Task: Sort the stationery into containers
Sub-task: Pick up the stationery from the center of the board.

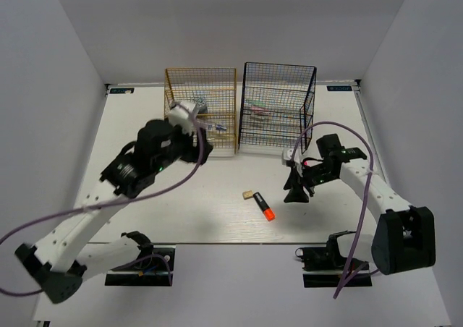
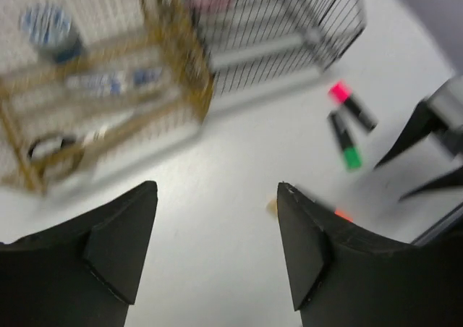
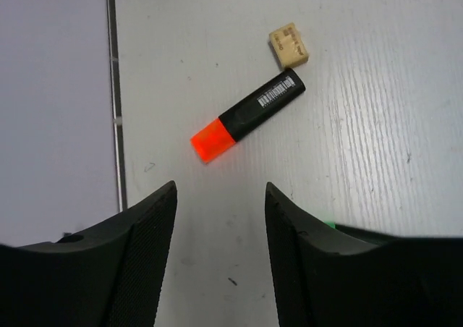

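The gold rack [image 1: 200, 106] and the black rack [image 1: 278, 110] stand side by side at the back. A black highlighter with an orange cap [image 1: 264, 206] lies mid-table next to a tan eraser [image 1: 249, 194]; both show in the right wrist view, highlighter [image 3: 249, 115] and eraser [image 3: 289, 45]. My left gripper [image 1: 201, 153] hangs open and empty in front of the gold rack [image 2: 108, 103]. My right gripper [image 1: 296, 191] is open and empty, low over the table to the right of the orange highlighter. A pink highlighter [image 2: 352, 104] and a green highlighter [image 2: 346, 142] lie near it.
The gold rack holds a bluish tape roll [image 2: 52, 32] and a blue-capped tube [image 1: 215, 126]. The black rack [image 2: 289, 23] holds pastel highlighters [image 1: 259, 110]. White walls enclose the table. A purple cable loops from each arm.
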Controlling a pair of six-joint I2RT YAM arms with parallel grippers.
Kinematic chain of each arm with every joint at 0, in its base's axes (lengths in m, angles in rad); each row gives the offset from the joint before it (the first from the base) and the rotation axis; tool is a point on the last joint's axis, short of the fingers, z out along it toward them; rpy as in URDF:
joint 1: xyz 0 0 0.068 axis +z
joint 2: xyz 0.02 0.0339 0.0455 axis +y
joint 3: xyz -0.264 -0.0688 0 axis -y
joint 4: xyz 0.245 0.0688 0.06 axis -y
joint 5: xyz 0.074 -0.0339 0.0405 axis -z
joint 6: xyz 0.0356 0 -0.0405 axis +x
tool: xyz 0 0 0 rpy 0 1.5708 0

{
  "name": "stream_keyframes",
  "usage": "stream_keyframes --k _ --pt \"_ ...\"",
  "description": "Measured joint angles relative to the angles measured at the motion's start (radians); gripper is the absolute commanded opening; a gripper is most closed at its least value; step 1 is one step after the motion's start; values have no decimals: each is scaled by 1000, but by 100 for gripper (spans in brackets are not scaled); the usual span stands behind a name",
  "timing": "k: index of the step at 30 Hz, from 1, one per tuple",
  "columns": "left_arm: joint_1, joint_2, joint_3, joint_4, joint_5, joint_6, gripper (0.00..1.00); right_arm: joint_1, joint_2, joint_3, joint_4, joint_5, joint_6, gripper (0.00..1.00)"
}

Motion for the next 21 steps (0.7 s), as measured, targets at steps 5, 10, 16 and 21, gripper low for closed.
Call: stream_keyframes --k 5,10,16,21 --pt "24 -259 -296 -187 -32 27 0 78 80 22 -7 34 -242 39" --pt "29 -393 -517 -267 -82 47 71 218 144 100 72 133 -293 44" --pt "48 -523 -635 -263 -138 32 84 408 256 177 192 278 -251 58" --pt "129 -587 -641 -235 -141 27 84 512 336 184 285 393 -180 58"
